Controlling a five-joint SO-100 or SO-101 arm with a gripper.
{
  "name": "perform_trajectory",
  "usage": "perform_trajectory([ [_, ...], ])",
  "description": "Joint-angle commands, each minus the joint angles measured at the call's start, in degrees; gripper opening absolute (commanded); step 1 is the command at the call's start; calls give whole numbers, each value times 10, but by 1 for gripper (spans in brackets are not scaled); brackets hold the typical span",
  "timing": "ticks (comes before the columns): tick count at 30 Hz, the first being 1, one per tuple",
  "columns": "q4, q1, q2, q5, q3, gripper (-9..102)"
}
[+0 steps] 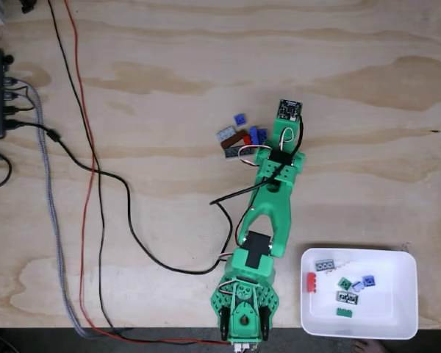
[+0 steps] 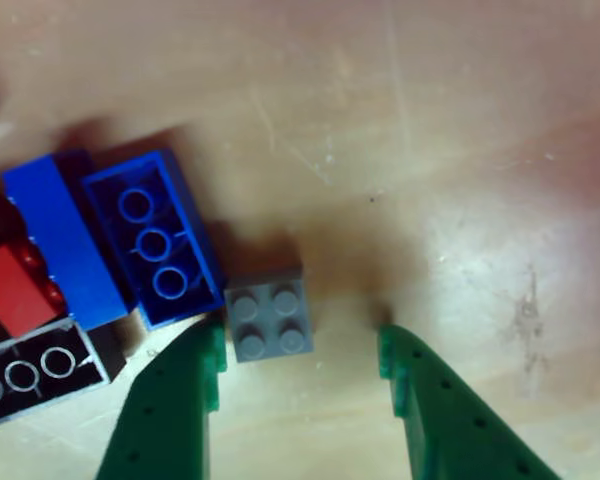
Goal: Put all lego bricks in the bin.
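A: Fingers (image 2: pixel 180 400) of green plastic come up from the bottom edge of the other view, spread wide, with nothing clamped. The gripper (image 2: pixel 300 345) has a small grey brick (image 2: pixel 269 316), studs up, lying on the wood between its tips, nearer the left one.

B: What crowds that side?

A: A dark blue brick (image 2: pixel 152 240), hollow side up, sits just beside the grey one's upper left corner. Left of it lie a brighter blue brick (image 2: pixel 62 240), a red brick (image 2: pixel 15 288) and a black brick (image 2: pixel 40 372), hollow side up, packed close together. To the right of the grey one and beyond it the wood is bare.

B: And further out?

A: In the fixed view the green arm (image 1: pixel 268 213) reaches up the picture from its base at the table's (image 1: pixel 206 66) lower edge, ending at the loose cluster of bricks (image 1: pixel 239 138) near the middle. The bin (image 1: pixel 397 312) sits at the lower right, well apart from that cluster, close to the table's lower edge. Several bricks lie inside it, and a red piece (image 1: pixel 310 282) rests at its left rim. Cables (image 1: pixel 95 176) trail down the left part of the table; broad bare plywood lies above and to the right of the arm.
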Motion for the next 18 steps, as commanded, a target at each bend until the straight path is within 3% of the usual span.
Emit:
perform_trajectory([
  [1,-20,-17,-1,8,-41,16],
  [7,-30,-34,-11,7,-39,0],
  [12,-19,-51,32,46,-13,0],
  [15,22,-59,98,109,-20,0],
  [18,120,-42,290,173,-41,0],
])
